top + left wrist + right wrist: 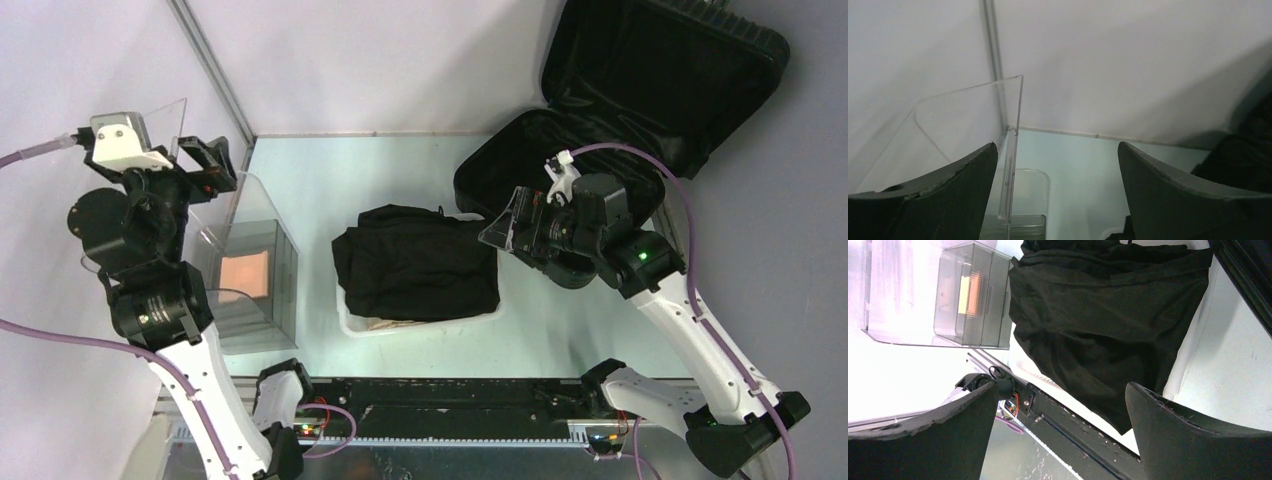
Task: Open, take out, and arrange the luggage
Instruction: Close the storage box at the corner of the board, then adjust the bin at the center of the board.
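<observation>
Altogether: one open luggage [650, 80], one black garment [415, 262], one white basket [358, 325].

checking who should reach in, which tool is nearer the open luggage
Right. The right tool hangs at the luggage's front edge; the left tool is far off to the left, by the clear container.
</observation>
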{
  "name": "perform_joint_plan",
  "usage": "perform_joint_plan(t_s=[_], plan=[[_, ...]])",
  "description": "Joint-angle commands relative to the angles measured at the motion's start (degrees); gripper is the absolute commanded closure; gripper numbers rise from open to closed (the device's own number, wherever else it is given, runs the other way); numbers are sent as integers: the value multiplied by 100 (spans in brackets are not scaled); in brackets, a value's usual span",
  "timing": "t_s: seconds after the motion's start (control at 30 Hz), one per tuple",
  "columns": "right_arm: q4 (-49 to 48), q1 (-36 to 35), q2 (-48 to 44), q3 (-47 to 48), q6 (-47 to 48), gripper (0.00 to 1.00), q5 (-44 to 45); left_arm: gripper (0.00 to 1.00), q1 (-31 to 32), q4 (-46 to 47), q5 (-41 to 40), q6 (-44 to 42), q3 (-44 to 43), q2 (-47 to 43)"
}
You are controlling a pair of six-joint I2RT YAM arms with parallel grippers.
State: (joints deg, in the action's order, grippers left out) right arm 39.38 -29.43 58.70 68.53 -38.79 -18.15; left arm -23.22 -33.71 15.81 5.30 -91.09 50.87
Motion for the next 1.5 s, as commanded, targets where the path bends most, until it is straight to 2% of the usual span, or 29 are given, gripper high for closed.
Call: perform_joint_plan(t_s=[0.0,0.27,0.47,0.57,0.73,0.87,0.93,1.0,1.03,1.1,1.23,1.33,1.47], plan=[[9,10,-137,205,115,0,64,9,-42,170,727,604,414,-192],[-165,-50,20,211,-3,0,-9,8,-42,618,1691,1218,599,-385],[-67,-62,-22,210,58,0,107,8,-33,1712,2623,2148,1140,-448],[3,-60,-25,209,54,0,214,8,-33,2156,2706,2633,1526,-499],[174,-61,-48,210,47,0,634,8,4,1817,2315,2555,1722,-455],[59,-66,-13,207,131,0,849,8,369,1219,2040,2127,1602,-220],[-62,-134,63,208,72,0,961,10,714,682,1722,1720,1412,-4],[-427,-356,209,211,-15,2,1155,10,1187,38,1097,1198,1198,209],[-552,-451,348,206,-46,4,1234,10,1480,-371,531,871,1119,357],[-972,-763,626,205,-127,5,1367,11,1847,-901,88,516,915,568],[-1836,-1306,1200,205,-264,8,1112,12,2638,-1730,-899,47,662,857],[-2096,-1395,1412,212,-355,9,904,12,3199,-2042,-1634,18,784,899],[-1895,-1413,1403,211,-173,8,785,15,3572,-1966,-1883,198,1558,750]])
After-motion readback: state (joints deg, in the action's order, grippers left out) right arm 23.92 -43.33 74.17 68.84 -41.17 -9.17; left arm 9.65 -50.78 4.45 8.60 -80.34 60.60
